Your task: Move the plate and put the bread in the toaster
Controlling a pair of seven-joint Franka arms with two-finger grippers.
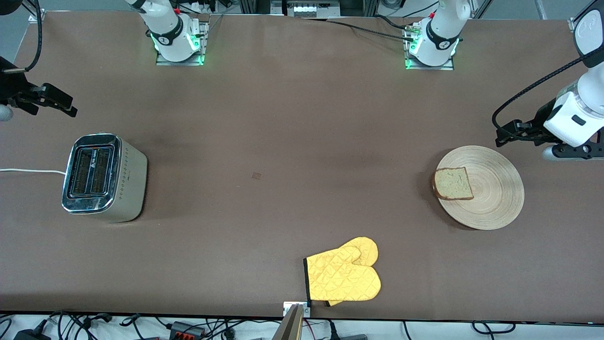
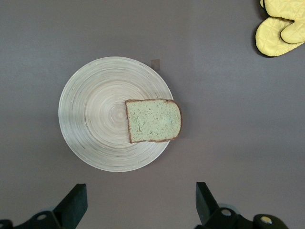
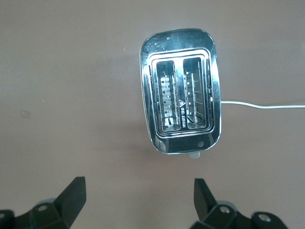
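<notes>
The pale wooden plate lies at the left arm's end of the table. The bread lies flat on the plate's rim on the side toward the toaster, slightly overhanging. In the left wrist view the plate and the bread show from above. My left gripper hangs open and empty in the air beside the plate. The chrome toaster stands at the right arm's end with both slots empty. My right gripper hangs open and empty beside the toaster.
A pair of yellow oven mitts lies near the table's front edge, midway along it. The toaster's white cord runs off the table's end. A small square mark sits mid-table.
</notes>
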